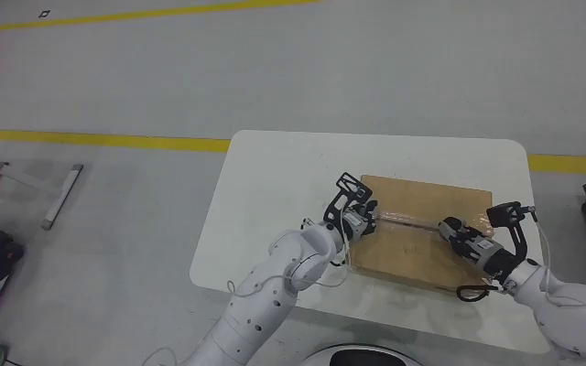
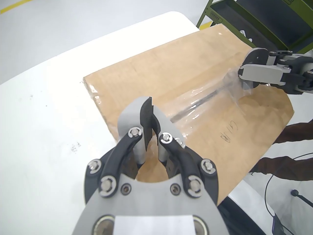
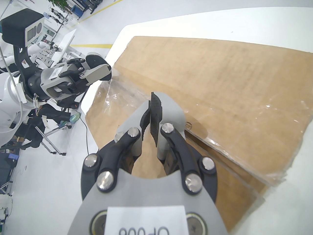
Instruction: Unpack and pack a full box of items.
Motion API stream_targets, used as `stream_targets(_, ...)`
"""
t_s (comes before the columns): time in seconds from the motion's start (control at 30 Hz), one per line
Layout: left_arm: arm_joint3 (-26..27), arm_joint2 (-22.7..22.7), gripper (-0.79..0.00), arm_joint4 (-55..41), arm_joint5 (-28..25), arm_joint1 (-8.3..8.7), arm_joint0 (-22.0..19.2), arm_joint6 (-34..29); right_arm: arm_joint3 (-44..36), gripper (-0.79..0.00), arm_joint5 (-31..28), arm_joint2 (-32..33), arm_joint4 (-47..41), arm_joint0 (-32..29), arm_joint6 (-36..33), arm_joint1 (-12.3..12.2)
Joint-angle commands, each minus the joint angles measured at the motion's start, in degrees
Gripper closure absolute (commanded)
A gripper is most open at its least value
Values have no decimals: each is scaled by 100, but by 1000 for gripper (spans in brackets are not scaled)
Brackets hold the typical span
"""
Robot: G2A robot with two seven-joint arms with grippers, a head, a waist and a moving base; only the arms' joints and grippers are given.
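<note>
Box [image 1: 412, 197] lies closed on white table [image 1: 275, 183]. Wrist views reveal each grip: left gripper [image 2: 149, 106] and right gripper [image 3: 152, 108] pinch clear tape [image 2: 195, 99] at opposite ends. Green rack [image 2: 244, 8] stands beyond table; yellow lines [image 1: 110, 140] cross grey floor [image 1: 275, 73].

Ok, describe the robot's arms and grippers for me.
The left arm and right arm have white rounded shells with thin cables looping alongside. The left gripper and right gripper match: grey metal plate, black link bars with silver bolts, two light grey fingers with black textured pads, a white label at the base.
</note>
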State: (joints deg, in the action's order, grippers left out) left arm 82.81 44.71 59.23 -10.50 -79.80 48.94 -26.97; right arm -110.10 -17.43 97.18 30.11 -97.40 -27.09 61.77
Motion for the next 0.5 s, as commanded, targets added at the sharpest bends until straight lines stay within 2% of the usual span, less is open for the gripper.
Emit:
stream_targets(0.0, -65, -9, 0, 14, -14, -15, -18, 4, 3, -71, 3, -1, 6, 5, -6, -1)
stream_targets(0.17, -165, -18, 0, 34, -28, -50, -32, 3, 12, -114, 15, 1, 26, 24, -5, -5)
stream_targets(0.27, -183, -17, 0, 49, -42, -67, -28, 3, 13, -283, 26, 4, 13, 26, 5, -6)
stream_targets(0.33, -193, -9, 0, 52, -47, -77, -25, -6, -1, -345, 23, 25, 9, 24, 1, -8)
stream_targets(0.43, -200, 4, 0, 64, -42, -91, -19, -9, -66, -385, 31, 118, -33, -7, 45, -12)
stream_targets(0.47, -201, 9, 0, 61, -46, -96, -15, -7, -88, -428, 38, 161, -39, -29, 67, -14)
